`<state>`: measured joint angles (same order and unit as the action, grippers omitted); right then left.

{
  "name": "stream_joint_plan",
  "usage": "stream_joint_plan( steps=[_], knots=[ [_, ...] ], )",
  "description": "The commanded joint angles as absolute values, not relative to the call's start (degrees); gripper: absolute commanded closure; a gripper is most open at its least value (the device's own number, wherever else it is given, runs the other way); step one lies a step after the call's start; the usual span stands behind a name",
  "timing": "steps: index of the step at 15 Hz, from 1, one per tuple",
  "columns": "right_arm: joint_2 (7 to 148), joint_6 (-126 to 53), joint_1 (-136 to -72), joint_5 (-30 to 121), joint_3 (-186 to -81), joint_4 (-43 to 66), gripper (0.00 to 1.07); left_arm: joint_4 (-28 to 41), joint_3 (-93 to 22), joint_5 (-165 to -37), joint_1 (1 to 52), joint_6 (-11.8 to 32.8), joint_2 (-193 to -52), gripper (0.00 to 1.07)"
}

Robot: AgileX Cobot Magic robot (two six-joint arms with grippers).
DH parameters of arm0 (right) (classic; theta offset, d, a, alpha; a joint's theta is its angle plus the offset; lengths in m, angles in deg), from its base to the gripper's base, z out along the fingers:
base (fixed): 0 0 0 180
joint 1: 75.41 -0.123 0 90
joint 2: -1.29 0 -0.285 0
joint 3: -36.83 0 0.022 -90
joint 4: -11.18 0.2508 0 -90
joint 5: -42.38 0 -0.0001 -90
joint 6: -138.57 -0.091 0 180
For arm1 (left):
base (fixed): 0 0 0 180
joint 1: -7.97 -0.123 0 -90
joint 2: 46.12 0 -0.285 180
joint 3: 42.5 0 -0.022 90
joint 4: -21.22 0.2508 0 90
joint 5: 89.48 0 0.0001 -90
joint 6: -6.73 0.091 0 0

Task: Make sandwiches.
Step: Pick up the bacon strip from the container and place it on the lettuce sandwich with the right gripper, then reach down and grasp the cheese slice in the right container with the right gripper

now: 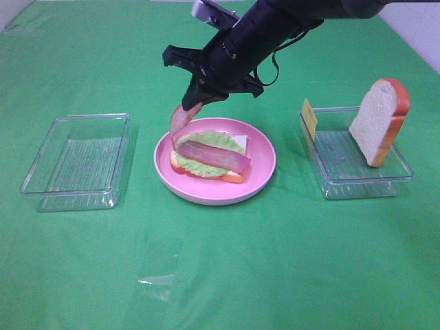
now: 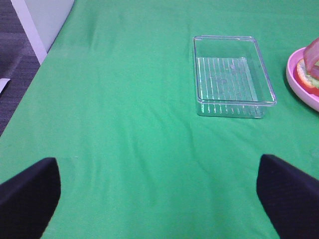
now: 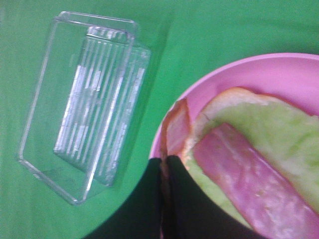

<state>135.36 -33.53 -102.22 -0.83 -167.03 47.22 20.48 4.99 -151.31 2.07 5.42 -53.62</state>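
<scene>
1. Green cloth: the left gripper hangs over it, well left of the pink plate. Its jaws are spread wide and hold nothing. Judged clear of the work, so leave it parked.
2. Clear tray, right of the plate: holds a leaning bread slice and a cheese slice, presumably for later layers.
3. Sandwich stack on the plate: bread base, lettuce, and a laid bacon strip lying diagonally across it.
4. Right gripper, above the plate's left rim: jaws pinched narrow on the top end of a second bacon strip.
5. This strip dangles with its free end near the stack's left edge; contact cannot be told.
6. Step in hand, as judged: place this strip.
   - Shift toward the plate's centre.
   - Touch the free end to the lettuce beside the laid strip.
   - Lower while trailing parallel to it, so the strip drapes flat.
   - Release only once it rests on the lettuce.
7. Risk: letting go here drops the strip over the plate's rim.
</scene>
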Motion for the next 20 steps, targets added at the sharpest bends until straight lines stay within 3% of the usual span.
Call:
stream_joint_plan(
  steps=[1, 3, 9, 10, 13, 14, 20],
  knots=[
    [135.47, -40.63, -102.16, -0.54, -167.37, 36.33, 1.07, 20.36, 5.10, -151.02, 1.96, 5.36, -52.76, 0.06],
    [135.47, -45.04, -102.16, -1.51, -167.37, 30.20, 1.07, 20.36, 5.10, -151.02, 1.96, 5.36, -52.76, 0.06],
    [135.47, -43.78, -102.16, -3.98, -167.37, 29.97, 1.07, 20.36, 5.10, -151.02, 1.96, 5.36, -52.76, 0.06],
    [135.47, -43.78, -102.16, -3.98, -167.37, 29.86, 0.97, 20.36, 5.10, -151.02, 1.96, 5.36, -52.76, 0.06],
    [135.47, -40.11, -102.16, -4.15, -167.37, 29.51, 0.22, 20.36, 5.10, -151.02, 1.96, 5.36, -52.76, 0.06],
    [135.47, -38.63, -102.16, -4.55, -167.37, 29.51, 0.10, 20.36, 5.10, -151.02, 1.96, 5.36, -52.76, 0.06],
    [131.35, -36.62, -102.16, -8.45, -167.43, 28.43, 0.10, 20.36, 5.10, -151.02, 1.96, 5.36, -52.76, 0.06]
  ],
)
